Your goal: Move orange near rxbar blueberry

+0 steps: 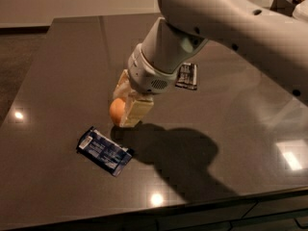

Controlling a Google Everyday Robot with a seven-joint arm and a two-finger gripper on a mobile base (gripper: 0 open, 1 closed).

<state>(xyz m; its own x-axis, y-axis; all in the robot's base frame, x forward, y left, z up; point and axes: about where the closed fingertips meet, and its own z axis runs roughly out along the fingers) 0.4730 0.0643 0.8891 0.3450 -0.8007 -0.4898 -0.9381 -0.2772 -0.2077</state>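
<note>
The gripper [126, 109] is clasping the orange [116, 111] between its cream fingers, hanging low over the dark desk [62, 57]. The rxbar blueberry [104, 150] is lying flat near the fruit, toward the front-left and not touching it. A smaller black wrapper [186, 76] is sitting behind the arm.
</note>
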